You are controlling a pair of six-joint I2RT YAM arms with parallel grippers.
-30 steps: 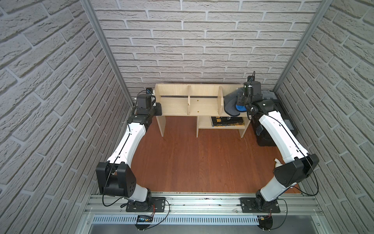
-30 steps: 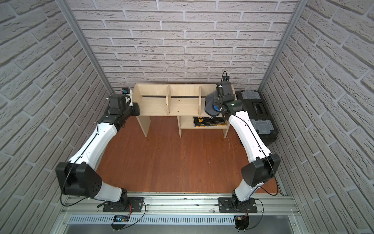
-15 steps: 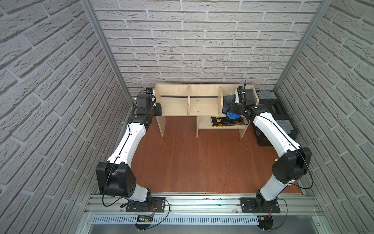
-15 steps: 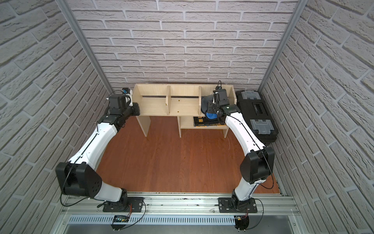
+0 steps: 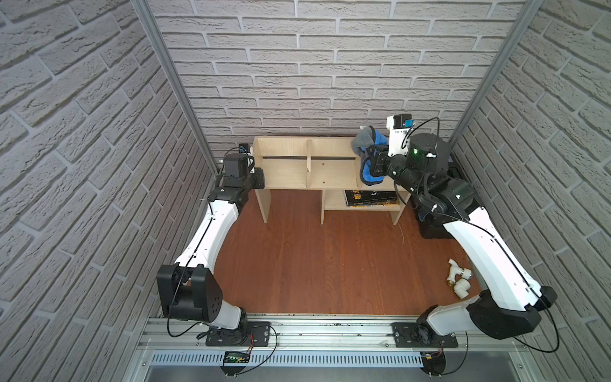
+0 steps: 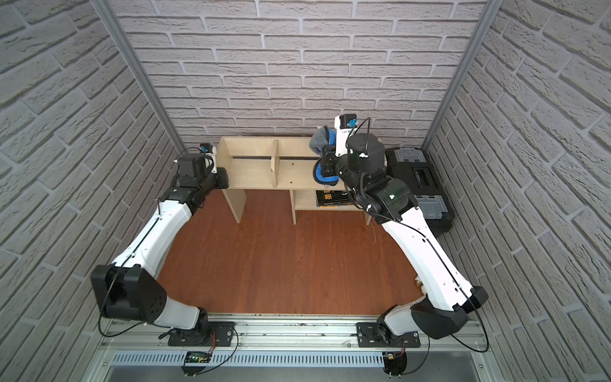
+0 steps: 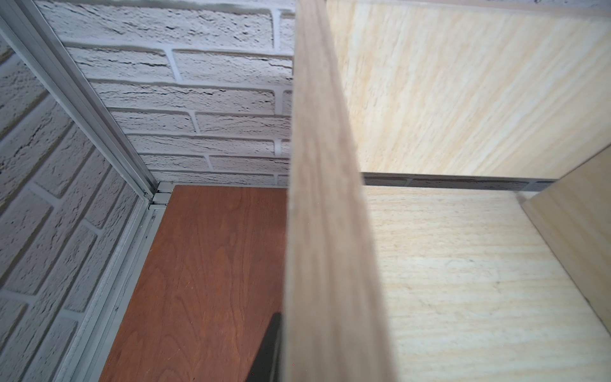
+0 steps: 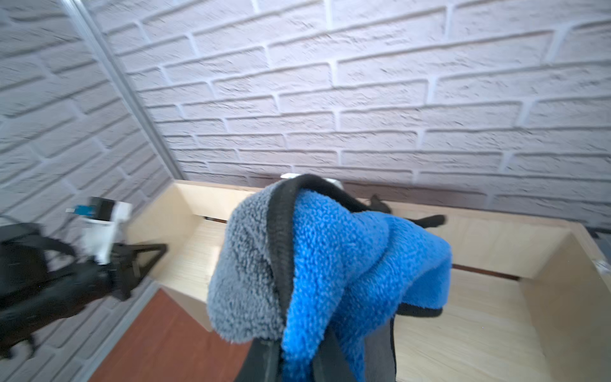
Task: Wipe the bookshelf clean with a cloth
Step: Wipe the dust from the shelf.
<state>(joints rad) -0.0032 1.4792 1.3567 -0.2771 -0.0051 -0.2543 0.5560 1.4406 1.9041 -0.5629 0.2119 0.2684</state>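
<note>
The light-wood bookshelf stands against the back wall. My right gripper is shut on the cloth, a bunched blue and grey towel. The cloth is draped over the gripper's fingers, above the shelf's top tier near the right divider. I cannot tell whether it touches the wood. My left gripper is shut on the bookshelf's left end panel. One dark finger shows on the panel's outer face; the other finger is hidden.
A black toolbox sits right of the shelf, behind my right arm. A dark book lies on the small lower shelf. White pipe fittings lie on the wooden floor at the right. Brick walls close in on three sides.
My right arm has risen and turned, lifting the cloth out of the right compartment and up over the divider area. The left arm has not moved.
</note>
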